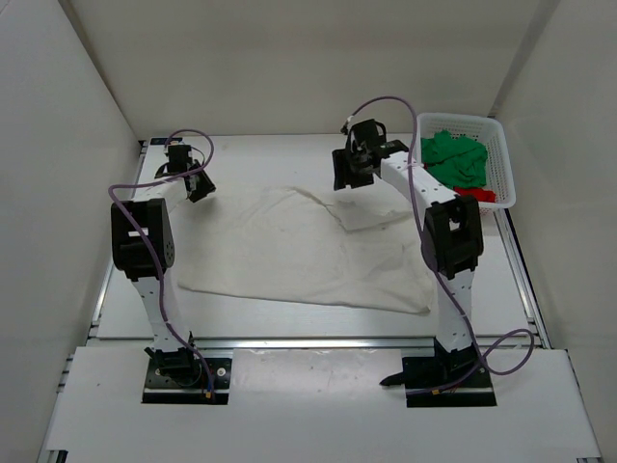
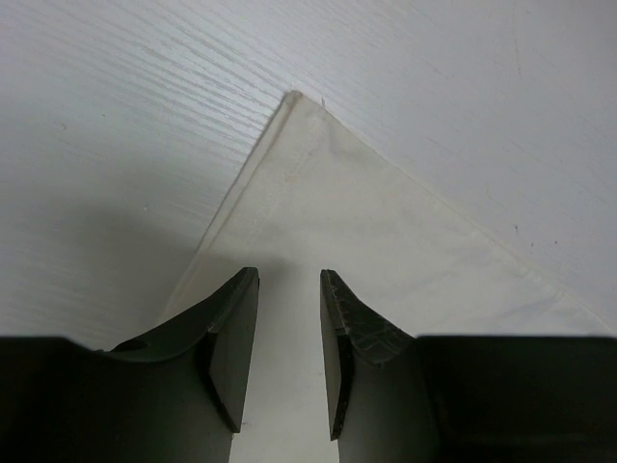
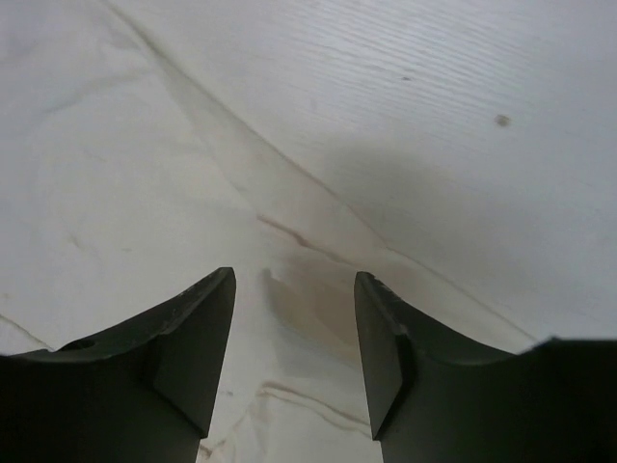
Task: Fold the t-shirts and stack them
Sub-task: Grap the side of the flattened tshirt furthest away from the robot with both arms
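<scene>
The white t-shirt point(image 1: 299, 253) lies spread flat across the middle of the table, with a fold raised near its far right corner. My left gripper point(image 1: 199, 189) hovers over its far left corner, open. In the left wrist view that corner point(image 2: 366, 222) lies flat beneath the parted gripper point(image 2: 289, 276), nothing pinched. My right gripper point(image 1: 348, 179) stands open above the far right edge. In the right wrist view the wrinkled white cloth point(image 3: 116, 193) lies below the open gripper point(image 3: 294, 276). The green t-shirt point(image 1: 455, 159) and the red t-shirt point(image 1: 475, 195) lie crumpled in the basket.
A white lattice basket point(image 1: 504, 164) stands at the far right corner of the table, close to the right arm. White walls enclose the table on three sides. Bare tabletop point(image 1: 280, 159) shows beyond the shirt.
</scene>
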You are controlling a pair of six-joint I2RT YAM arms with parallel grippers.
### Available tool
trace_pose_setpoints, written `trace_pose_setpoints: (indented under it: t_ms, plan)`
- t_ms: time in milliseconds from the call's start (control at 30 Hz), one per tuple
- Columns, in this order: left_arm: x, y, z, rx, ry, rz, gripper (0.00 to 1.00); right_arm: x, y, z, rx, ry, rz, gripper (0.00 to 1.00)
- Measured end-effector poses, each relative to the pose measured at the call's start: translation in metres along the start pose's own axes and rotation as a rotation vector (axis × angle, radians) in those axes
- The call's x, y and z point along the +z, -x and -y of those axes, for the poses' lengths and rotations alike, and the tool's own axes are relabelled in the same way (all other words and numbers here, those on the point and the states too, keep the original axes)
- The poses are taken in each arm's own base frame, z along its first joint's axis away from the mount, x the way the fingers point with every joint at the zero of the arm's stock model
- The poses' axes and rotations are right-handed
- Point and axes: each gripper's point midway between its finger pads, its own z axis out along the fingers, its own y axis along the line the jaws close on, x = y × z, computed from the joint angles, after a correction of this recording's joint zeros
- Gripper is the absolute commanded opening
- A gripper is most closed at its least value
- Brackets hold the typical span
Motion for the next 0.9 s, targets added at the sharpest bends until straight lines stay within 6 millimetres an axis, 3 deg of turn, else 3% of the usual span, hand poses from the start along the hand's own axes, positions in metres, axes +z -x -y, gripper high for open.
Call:
trace_pose_setpoints:
  t_ms: [167, 300, 533, 900]
  plan:
    - [0.000, -0.002, 0.003, 0.006, -0.004, -0.002, 0.42, 0.027, -0.020, -0.030, -0.072, 0.079, -0.090, 0.46]
    - [0.000, -0.002, 0.003, 0.005, -0.004, -0.002, 0.43, 0.036, -0.040, -0.041, -0.106, 0.090, -0.162, 0.46]
    - [0.000, 0.002, -0.003, -0.004, 0.004, 0.002, 0.42, 0.035, -0.044, -0.033, -0.111, 0.044, -0.175, 0.43]
    - [0.000, 0.000, -0.001, 0.000, 0.001, 0.000, 0.43, 0.024, -0.042, -0.021, -0.111, -0.001, -0.161, 0.14]
